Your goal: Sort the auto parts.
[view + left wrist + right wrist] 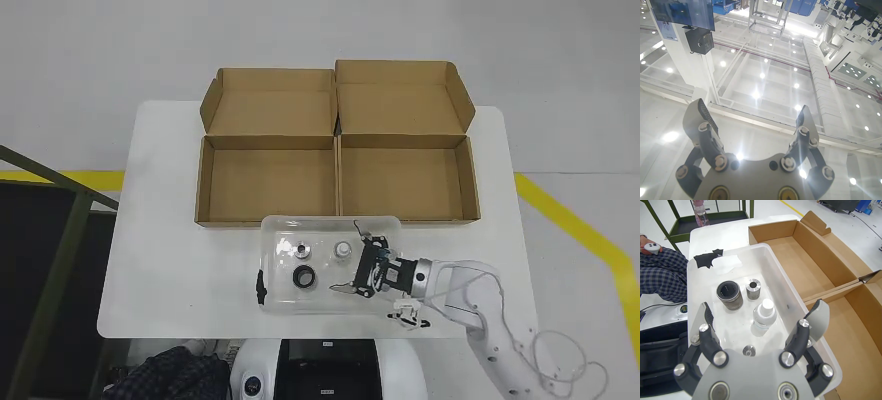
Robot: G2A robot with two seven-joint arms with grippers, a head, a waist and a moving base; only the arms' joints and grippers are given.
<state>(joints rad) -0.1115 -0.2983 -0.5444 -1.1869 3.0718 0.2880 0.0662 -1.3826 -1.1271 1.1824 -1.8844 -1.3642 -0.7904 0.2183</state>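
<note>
A clear plastic bin (385,222) stands at the table's front edge. Inside it are a dark ring bearing (729,294), a small steel cylinder (753,288), a small white-capped bottle (764,313) and a little round metal part (749,350). My right gripper (762,308) hovers open over the bin's right half, above the bottle and the round part, holding nothing. In the top view the right gripper (365,272) sits over the bin, right of the bearing (303,277). My left gripper (752,105) is open, empty and pointed up at the ceiling.
Two open cardboard boxes (268,185) (400,182) lie side by side just behind the bin, lids folded back. Black tape (706,259) sticks to the bin's left end. A green metal rack (40,190) stands left of the table.
</note>
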